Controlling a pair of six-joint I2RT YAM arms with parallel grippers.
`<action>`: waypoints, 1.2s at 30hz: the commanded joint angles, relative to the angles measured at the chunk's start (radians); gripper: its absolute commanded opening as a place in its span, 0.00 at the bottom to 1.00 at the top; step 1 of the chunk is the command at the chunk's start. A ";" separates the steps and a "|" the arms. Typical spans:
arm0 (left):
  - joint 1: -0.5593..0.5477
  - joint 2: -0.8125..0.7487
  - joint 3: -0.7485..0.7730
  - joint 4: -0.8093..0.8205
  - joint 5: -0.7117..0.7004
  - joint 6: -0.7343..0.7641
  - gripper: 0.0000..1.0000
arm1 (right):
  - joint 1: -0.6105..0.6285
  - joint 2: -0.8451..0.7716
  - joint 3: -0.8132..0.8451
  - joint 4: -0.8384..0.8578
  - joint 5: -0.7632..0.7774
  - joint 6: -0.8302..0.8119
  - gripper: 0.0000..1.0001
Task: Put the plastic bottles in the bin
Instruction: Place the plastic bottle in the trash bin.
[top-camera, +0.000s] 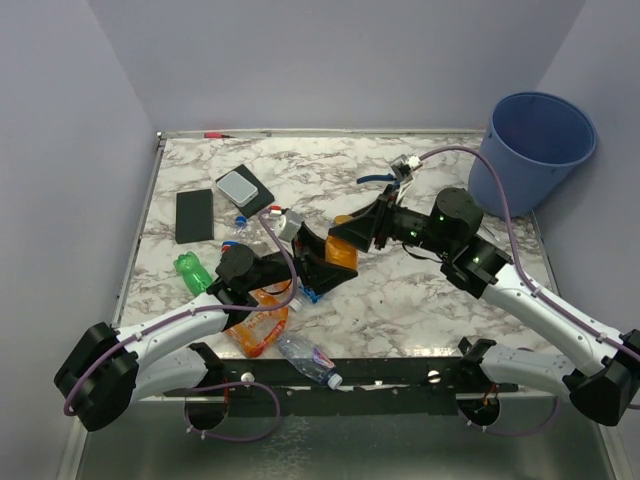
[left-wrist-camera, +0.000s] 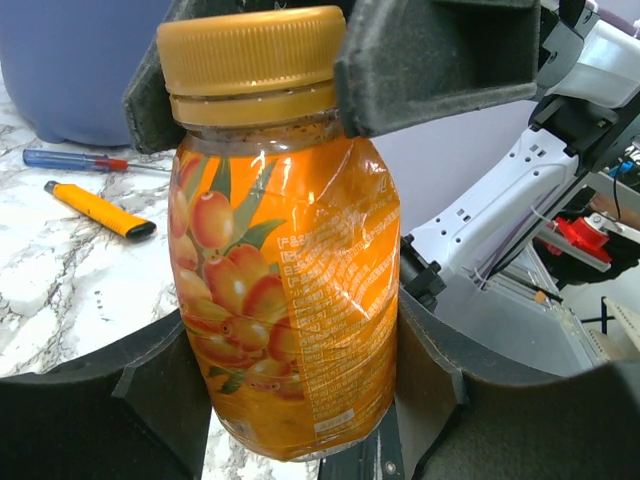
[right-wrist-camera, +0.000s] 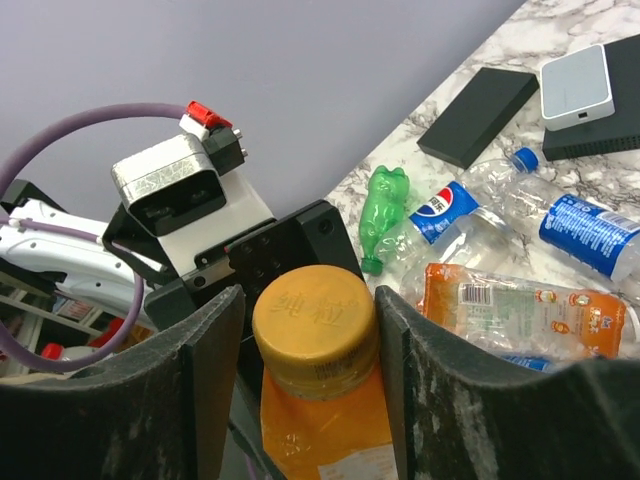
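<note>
An orange-labelled plastic bottle (top-camera: 343, 255) with a gold cap hangs above mid-table between both arms. My left gripper (left-wrist-camera: 290, 400) is shut on its lower body (left-wrist-camera: 285, 300), pads pressed to both sides. My right gripper (right-wrist-camera: 312, 340) stands open around the gold cap (right-wrist-camera: 315, 320), with a slim gap at each finger. More plastic bottles lie at the left front: a green one (right-wrist-camera: 383, 205), blue-labelled ones (right-wrist-camera: 590, 235), a crushed orange one (right-wrist-camera: 520, 305) and a clear one (top-camera: 308, 360). The blue bin (top-camera: 540, 145) stands at the far right corner.
A flat black slab (top-camera: 194, 214) and a white device on a black box (top-camera: 240, 186) lie at the back left. An orange-handled tool (left-wrist-camera: 98, 208) and a blue screwdriver (left-wrist-camera: 75, 160) lie near the bin. Purple cables loop over both arms.
</note>
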 joint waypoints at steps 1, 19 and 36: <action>-0.006 -0.001 0.015 -0.024 -0.015 0.029 0.24 | 0.008 0.028 0.047 0.035 -0.037 0.066 0.55; -0.007 -0.254 -0.058 -0.107 -0.398 0.139 0.99 | 0.007 -0.029 0.581 -0.510 0.957 -0.500 0.00; -0.006 -0.363 -0.065 -0.247 -0.675 0.213 0.99 | -0.687 0.600 1.039 -0.129 1.209 -0.549 0.00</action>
